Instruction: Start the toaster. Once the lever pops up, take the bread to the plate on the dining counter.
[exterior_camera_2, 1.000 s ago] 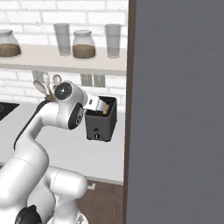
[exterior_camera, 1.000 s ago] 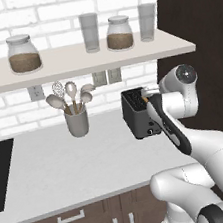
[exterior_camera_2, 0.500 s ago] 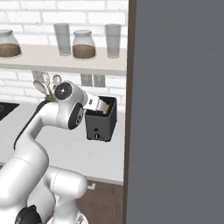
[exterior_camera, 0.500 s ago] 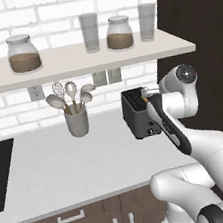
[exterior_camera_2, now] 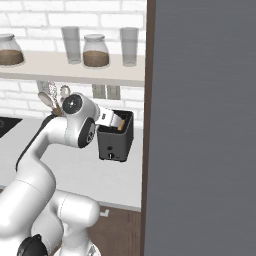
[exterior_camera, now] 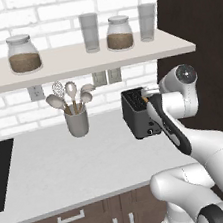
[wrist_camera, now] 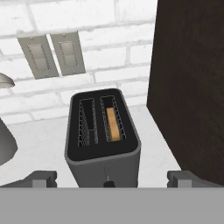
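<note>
- Toaster stands on the white worktop, at its far right end, close beside a dark cabinet side and just in front of the brick wall with two light-switch plates.
- Bread sits down in the toaster's right slot, only its tan top edge showing; left slot is empty.
- Tool hangs above the toaster's near face, jaws spread wide, holding nothing; one finger tip shows on each side of the toaster.
- Knob low on the front face, seen from the right base camera; the lever itself I cannot make out.
- Handling, as judged: toaster looks light and smooth-sided, so a hard push down could tip or slide it; press straight down.
- Bread likely light, soft, crumbly. Take it by the top edge across its thin faces, gently, lift straight up clear of the slot wires.
- Utensil cup stands well to the left, out of the way.
</note>
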### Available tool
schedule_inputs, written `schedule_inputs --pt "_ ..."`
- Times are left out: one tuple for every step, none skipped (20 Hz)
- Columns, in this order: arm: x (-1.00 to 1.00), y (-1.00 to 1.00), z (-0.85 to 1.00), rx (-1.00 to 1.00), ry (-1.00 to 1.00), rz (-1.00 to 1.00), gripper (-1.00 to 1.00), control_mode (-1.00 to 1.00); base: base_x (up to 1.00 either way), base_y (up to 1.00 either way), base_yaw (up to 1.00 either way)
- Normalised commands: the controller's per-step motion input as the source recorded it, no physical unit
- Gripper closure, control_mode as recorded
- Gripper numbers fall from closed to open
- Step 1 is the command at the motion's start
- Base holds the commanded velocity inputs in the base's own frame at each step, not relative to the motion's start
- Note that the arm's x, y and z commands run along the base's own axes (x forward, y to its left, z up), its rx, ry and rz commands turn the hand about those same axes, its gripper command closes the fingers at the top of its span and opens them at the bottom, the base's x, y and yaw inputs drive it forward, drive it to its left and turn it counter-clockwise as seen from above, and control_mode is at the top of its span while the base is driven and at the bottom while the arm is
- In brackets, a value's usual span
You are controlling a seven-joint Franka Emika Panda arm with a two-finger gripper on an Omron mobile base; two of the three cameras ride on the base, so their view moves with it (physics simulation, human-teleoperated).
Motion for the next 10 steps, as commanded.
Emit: schedule_inputs --pt "0.0 0.0 0.0 0.0 0.0 0.0 -1.0 -1.0 0.0 0.0 0.0" --pt "0.0 0.0 0.0 0.0 0.0 0.0 -1.0 -1.0 0.0 0.0 0.0" --pt "0.0 0.0 0.0 0.0 0.0 0.0 -1.0 -1.0 0.0 0.0 0.0" --pt "0.0 0.0 0.0 0.0 0.0 0.0 -1.0 -1.0 0.0 0.0 0.0" --pt "0.0 0.0 0.0 0.0 0.0 0.0 -1.0 -1.0 0.0 0.0 0.0" --pt "0.0 0.0 0.0 0.0 0.0 0.0 -1.0 -1.0 0.0 0.0 0.0" --pt "0.0 0.0 0.0 0.0 0.0 0.0 -1.0 -1.0 0.0 0.0 0.0" --pt "0.0 0.0 0.0 0.0 0.0 0.0 -1.0 -1.0 0.0 0.0 0.0" --pt "0.0 0.0 0.0 0.0 0.0 0.0 -1.0 -1.0 0.0 0.0 0.0" --pt "0.0 0.0 0.0 0.0 0.0 0.0 -1.0 -1.0 0.0 0.0 0.0"
